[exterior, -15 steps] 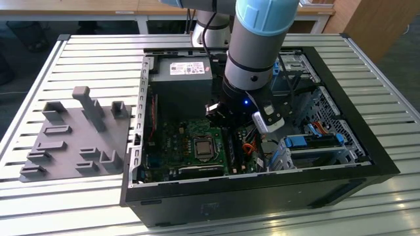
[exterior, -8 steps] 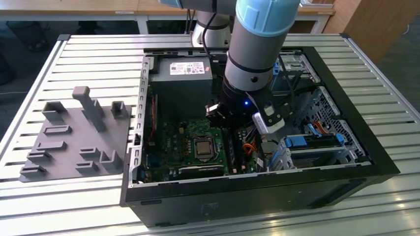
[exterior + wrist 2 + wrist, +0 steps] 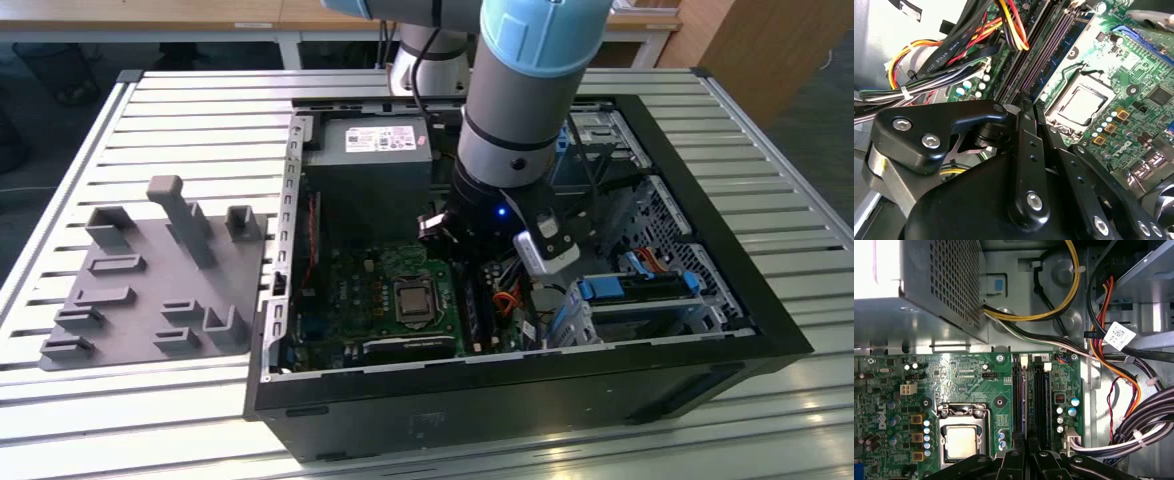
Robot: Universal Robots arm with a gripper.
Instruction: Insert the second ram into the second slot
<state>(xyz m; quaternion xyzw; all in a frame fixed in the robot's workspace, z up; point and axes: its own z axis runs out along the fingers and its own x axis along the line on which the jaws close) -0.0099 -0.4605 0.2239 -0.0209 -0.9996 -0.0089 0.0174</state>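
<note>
Second ram (image 3: pixel 1026 400) stands on edge in the memory slots (image 3: pixel 1040 400) on the motherboard (image 3: pixel 964 375), deep inside the open computer case (image 3: pixel 747 300) on the tabletop (image 3: pixel 187 110). Its long axis runs straight from the gripper (image 3: pixel 1027 444) toward the power supply (image 3: pixel 929 285) at the case's far end. The gripper sits right over the stick's middle, drawn narrow and closed. Whether it actually pinches the board I cannot tell.
</note>
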